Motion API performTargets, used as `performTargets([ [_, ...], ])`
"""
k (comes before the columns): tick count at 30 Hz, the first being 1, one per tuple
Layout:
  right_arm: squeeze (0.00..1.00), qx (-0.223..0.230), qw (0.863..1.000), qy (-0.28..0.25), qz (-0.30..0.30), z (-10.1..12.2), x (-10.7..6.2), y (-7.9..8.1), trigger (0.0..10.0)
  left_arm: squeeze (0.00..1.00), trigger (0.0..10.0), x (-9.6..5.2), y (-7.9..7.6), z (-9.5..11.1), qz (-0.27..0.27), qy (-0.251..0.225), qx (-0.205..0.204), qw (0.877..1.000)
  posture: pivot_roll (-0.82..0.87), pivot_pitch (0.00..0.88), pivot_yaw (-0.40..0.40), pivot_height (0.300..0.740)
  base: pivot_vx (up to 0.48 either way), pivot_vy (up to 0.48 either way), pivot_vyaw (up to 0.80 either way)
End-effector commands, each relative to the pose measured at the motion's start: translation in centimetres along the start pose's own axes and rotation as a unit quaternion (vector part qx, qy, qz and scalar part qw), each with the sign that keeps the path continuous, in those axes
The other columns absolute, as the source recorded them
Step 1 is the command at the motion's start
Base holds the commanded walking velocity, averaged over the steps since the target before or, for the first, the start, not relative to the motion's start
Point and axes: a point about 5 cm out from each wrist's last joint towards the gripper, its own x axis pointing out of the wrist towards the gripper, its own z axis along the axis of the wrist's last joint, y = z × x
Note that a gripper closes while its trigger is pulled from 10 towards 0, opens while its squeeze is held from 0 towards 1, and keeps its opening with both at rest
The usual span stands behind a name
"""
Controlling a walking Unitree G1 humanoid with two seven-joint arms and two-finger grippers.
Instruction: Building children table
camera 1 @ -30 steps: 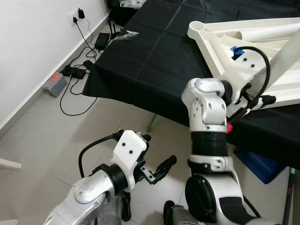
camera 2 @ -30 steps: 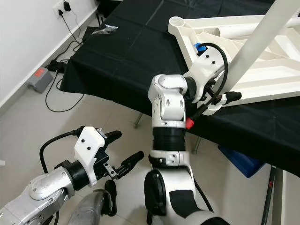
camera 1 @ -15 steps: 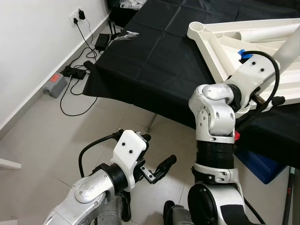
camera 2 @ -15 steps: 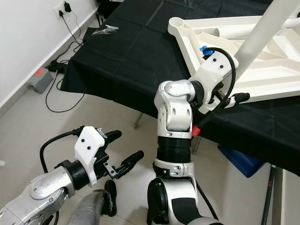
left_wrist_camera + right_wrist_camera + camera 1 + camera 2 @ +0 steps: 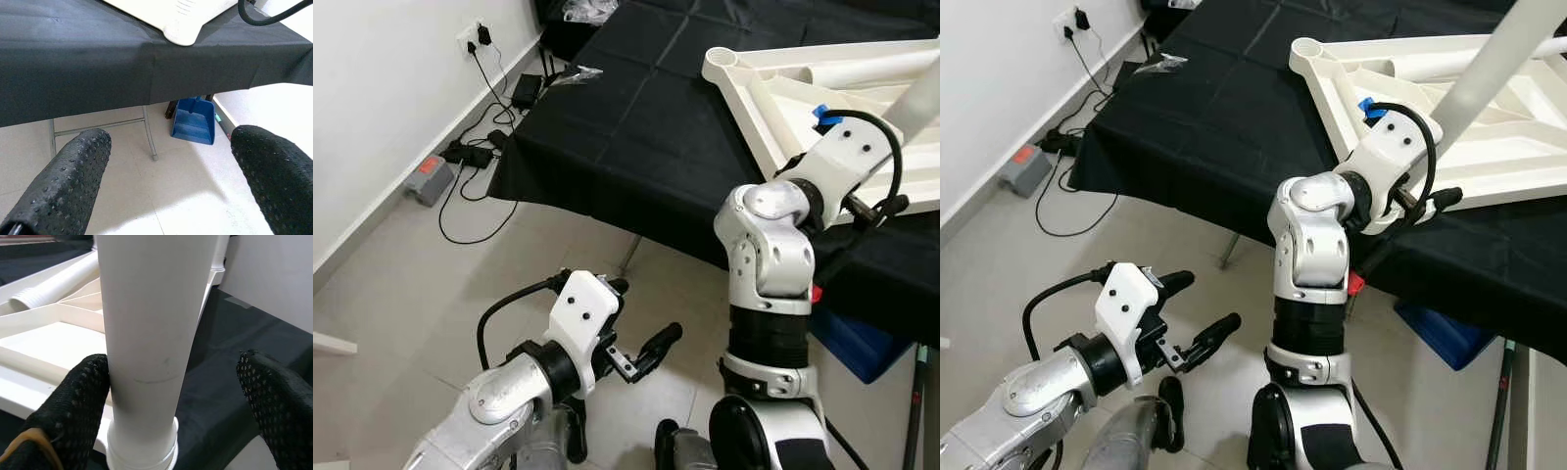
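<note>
We see the white table frame (image 5: 1449,117) upside down on the black-covered bench (image 5: 636,117), far right. Our right end effector (image 5: 171,396) sits spread open around the upright white leg (image 5: 146,323), one finger touching it. Left end effector (image 5: 641,352) hangs open, empty, in front of the bench.

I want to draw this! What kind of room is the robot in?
Probably a room in a home or a workroom: tiled floor, a wall socket with cables, and a black-covered table holding white tabletop.
</note>
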Motion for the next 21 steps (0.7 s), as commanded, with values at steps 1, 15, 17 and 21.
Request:
performTargets([
  [1,0.00,-0.002,0.999,0.028,0.026,-1.4,-1.1,0.0,10.0,0.00,10.0,0.0,0.0,-0.5,0.001,0.010,-0.007,1.000,0.19,0.309,-0.031,0.740,0.000,0.000,0.00],
  [15,0.00,0.018,0.994,0.033,0.105,-1.6,-1.4,0.0,10.0,0.00,10.0,-0.1,0.2,-0.5,0.004,0.010,-0.005,1.000,0.19,0.314,-0.031,0.740,0.000,0.000,0.00],
  [17,0.00,0.015,0.994,0.031,0.104,-1.6,-1.4,-0.2,10.0,0.00,10.0,-0.1,0.3,-0.5,0.004,0.010,-0.005,1.000,0.19,0.314,-0.031,0.740,0.000,0.000,0.00],
  [21,0.00,0.008,0.994,0.029,0.107,-1.8,-1.2,-0.6,10.0,0.00,10.0,0.0,0.2,-0.5,0.003,0.009,-0.005,1.000,0.18,0.316,-0.031,0.740,0.000,0.000,0.00],
])
